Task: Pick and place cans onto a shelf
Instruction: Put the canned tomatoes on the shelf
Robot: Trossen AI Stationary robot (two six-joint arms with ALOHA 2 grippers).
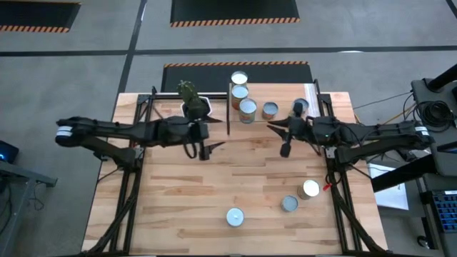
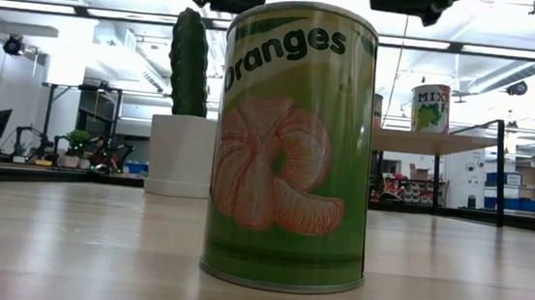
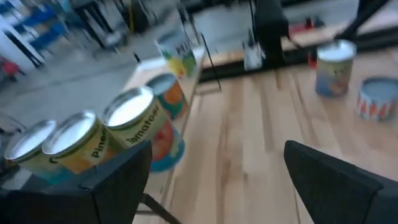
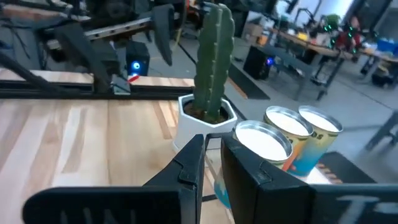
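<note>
Three cans (image 1: 239, 78) (image 1: 239, 93) (image 1: 248, 108) stand in a row on the shelf (image 1: 278, 93) at the table's far edge. Two more cans (image 1: 270, 110) (image 1: 300, 107) stand further right there. On the near half of the table stand a green "Oranges" can (image 2: 292, 142) and two others (image 1: 289, 204) (image 1: 310, 188). My left gripper (image 1: 216, 135) hovers open just left of the shelf, above the table. My right gripper (image 1: 273, 127) hovers shut just in front of the shelf, pointing left. In the right wrist view its fingers (image 4: 211, 162) are closed with nothing between them.
A white hexagonal pot with a cactus (image 1: 193, 103) stands on the far left of the table, next to the shelf and close to my left arm. The shelf's thin black frame (image 1: 228, 114) rises between the two grippers. The wooden tabletop (image 1: 178, 207) shows bare planks at near left.
</note>
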